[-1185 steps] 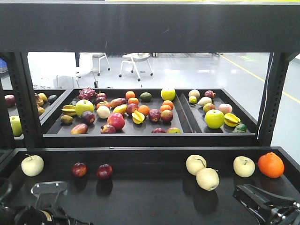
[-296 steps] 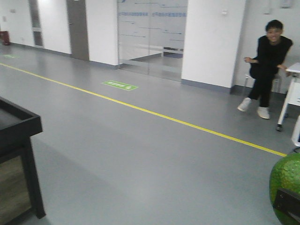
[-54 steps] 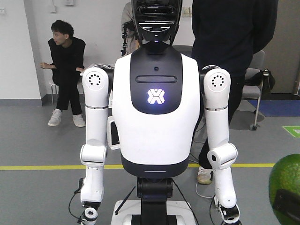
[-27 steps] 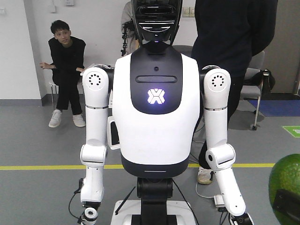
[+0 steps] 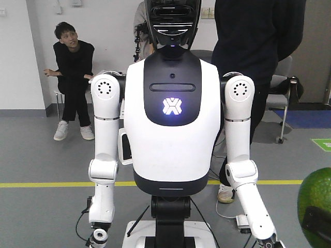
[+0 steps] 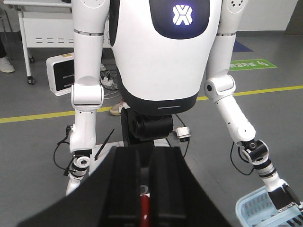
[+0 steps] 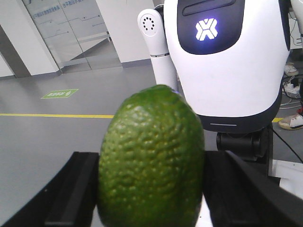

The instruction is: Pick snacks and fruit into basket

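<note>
Glowing "X" emblem on humanoid's chest (image 5: 171, 106)

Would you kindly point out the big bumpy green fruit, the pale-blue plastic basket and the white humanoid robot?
Big bumpy green fruit (image 7: 151, 161): right wrist view, middle of its skin.
Pale-blue plastic basket (image 6: 255, 210): left wrist view, slatted wall.
White humanoid robot (image 5: 172, 134): front view, white chest.

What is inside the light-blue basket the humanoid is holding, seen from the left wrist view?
Only a corner of the basket shows, held by the white humanoid; the visible slatted wall and rim show nothing inside. Most of its interior is out of frame.
</note>
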Motion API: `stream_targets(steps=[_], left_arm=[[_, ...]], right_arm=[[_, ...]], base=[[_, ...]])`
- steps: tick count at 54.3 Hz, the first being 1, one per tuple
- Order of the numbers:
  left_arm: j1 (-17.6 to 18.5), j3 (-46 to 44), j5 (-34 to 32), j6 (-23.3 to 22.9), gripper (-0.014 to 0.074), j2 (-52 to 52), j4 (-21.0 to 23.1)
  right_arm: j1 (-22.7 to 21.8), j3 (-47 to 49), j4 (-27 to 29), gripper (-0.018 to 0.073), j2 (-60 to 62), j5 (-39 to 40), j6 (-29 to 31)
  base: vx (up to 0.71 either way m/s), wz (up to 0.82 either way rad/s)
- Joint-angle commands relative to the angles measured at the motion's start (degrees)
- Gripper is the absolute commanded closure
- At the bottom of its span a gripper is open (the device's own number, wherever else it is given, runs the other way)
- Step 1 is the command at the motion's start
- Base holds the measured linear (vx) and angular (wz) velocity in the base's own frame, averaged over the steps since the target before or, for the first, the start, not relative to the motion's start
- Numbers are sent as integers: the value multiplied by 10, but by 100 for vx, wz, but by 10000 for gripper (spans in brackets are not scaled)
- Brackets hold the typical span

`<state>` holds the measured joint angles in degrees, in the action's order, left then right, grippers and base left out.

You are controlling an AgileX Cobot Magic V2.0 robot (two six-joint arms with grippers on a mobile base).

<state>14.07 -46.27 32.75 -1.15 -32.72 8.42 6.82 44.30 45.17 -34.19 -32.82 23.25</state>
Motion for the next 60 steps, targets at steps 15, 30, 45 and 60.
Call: stream_targets(steps=[15, 30, 45, 60], left_arm=[[2, -14, -51, -1, 605, 0, 7], [2, -14, -51, -1, 605, 0, 7], [2, -14, -51, -1, 605, 0, 7], [2, -14, -51, -1, 605, 0, 7]], right_arm=[[-2, 16, 16, 568, 0, 42, 1], [-2, 16, 16, 568, 0, 42, 1], [-2, 16, 28, 568, 0, 34, 1], [-2, 16, 103, 568, 0, 42, 70]], base=[[0, 0], [0, 0], [0, 0], [0, 0]])
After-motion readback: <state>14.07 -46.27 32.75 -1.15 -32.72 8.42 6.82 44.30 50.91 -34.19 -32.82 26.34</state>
